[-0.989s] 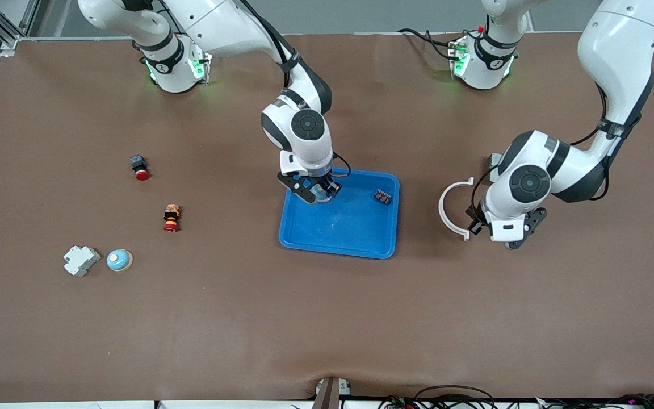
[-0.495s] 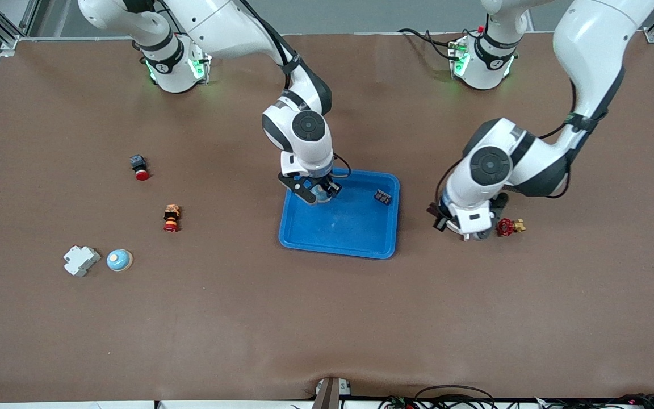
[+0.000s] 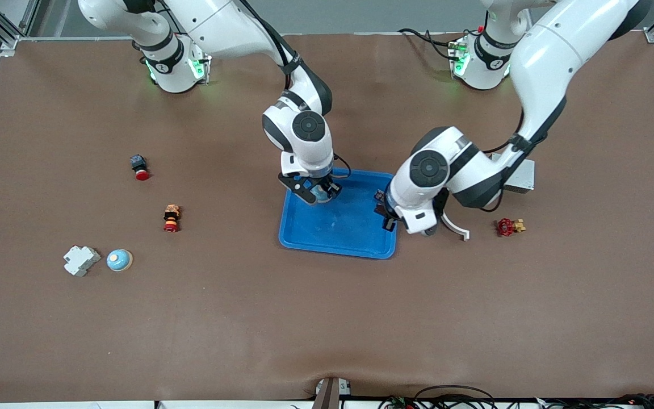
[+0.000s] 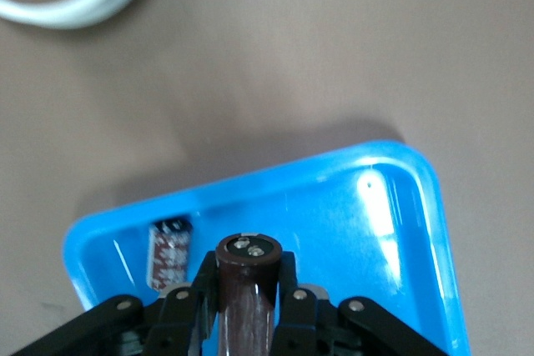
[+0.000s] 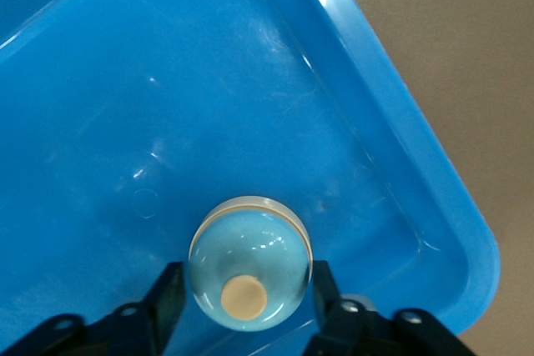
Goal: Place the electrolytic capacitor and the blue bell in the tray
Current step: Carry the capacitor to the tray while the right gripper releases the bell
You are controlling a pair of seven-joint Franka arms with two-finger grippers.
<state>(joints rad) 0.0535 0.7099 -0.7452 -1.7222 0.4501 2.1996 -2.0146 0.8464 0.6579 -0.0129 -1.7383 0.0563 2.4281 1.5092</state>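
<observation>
1. In the centre of the front view, a shallow bright blue plastic tray (image 3: 332,250) sits on the brown desk (image 3: 327,329).
2. The right end effector (image 3: 317,194) is low over the tray's upper corner. Its fingers are opening around a pale blue dome-shaped bell (image 5: 250,260). Whether the bell touches the tray floor cannot be told.
3. The left end effector (image 3: 390,218) hangs over the tray's rim at the left arm's end. It grips a dark brown cylindrical electrolytic capacitor (image 4: 248,289) across its body, terminal end pointing outward.
4. A small dark rectangular block lies inside the tray just beside it.
5. The bell looks hard, smooth and rounded, so probably slippery. The broad base edge, where the fingers sit, seems the safest hold.
6. The capacitor looks light and rigid with a slick sleeve. It will likely roll once released, so a mid-body grip suits it.
</observation>
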